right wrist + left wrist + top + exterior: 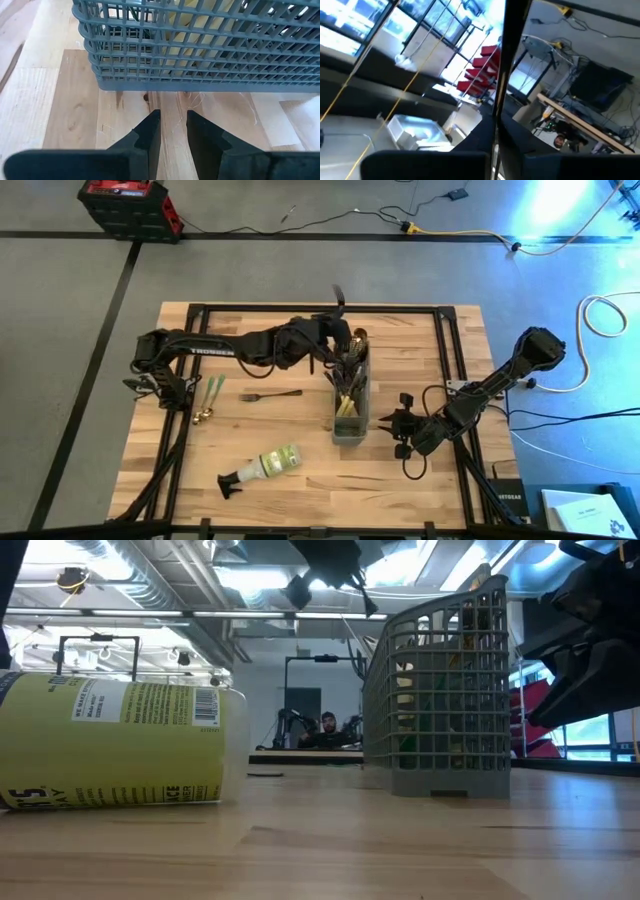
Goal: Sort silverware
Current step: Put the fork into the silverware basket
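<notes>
The pale wooden plank bench (300, 490) carries everything, and the grey mesh caddy (350, 405) near its middle serves as the landmark. The caddy stands upright, packed with silverware (352, 370) whose handles, gold and dark, poke out of its top; cream and green handles show through the mesh in the low view.

The left arm reaches across the bench, and its left gripper (338, 300) hangs just above the far end of the caddy. Its jaws are shut on a slim dark utensil (501, 75) that runs up from between them, held clear of the rest (probably one piece drawn out of the bundle for sorting). Which kind of utensil it is cannot be told.

The right gripper (173, 131) hovers a little above the bench just beside the caddy's right wall, its jaws a narrow gap apart with nothing between them, pointed at the base of the mesh. It may be placed there to brace the caddy while the other arm pulls, though that is a guess.

A clear spray bottle with yellow-green contents and a black nozzle (262, 470) lies on its side near the caddy's near-left corner.

A dark fork (268, 395) lies flat to the left of the caddy. Farther left, a few green-handled and gold pieces (210, 400) lie together, apparently a sorted group.
</notes>
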Controlling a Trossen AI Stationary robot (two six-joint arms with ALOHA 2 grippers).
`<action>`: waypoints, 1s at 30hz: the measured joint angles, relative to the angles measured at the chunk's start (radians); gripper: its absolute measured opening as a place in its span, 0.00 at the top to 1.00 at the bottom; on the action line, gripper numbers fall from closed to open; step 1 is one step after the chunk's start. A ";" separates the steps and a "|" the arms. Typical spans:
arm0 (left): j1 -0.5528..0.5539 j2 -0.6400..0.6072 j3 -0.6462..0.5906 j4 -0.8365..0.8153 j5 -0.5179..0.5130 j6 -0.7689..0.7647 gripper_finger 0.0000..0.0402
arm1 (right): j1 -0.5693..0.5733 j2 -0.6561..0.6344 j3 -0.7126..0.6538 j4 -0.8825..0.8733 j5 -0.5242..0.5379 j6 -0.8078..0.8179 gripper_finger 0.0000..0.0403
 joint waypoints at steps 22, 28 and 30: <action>-0.003 0.148 0.000 0.072 0.016 -0.015 1.00 | 0.000 0.000 0.000 -0.001 0.003 -0.003 0.81; -0.004 0.169 0.000 0.076 0.010 -0.038 1.00 | 0.000 0.000 0.000 -0.001 -0.003 -0.003 0.81; -0.003 0.170 0.000 0.077 0.009 -0.074 1.00 | 0.000 0.000 0.000 -0.002 -0.004 -0.003 0.81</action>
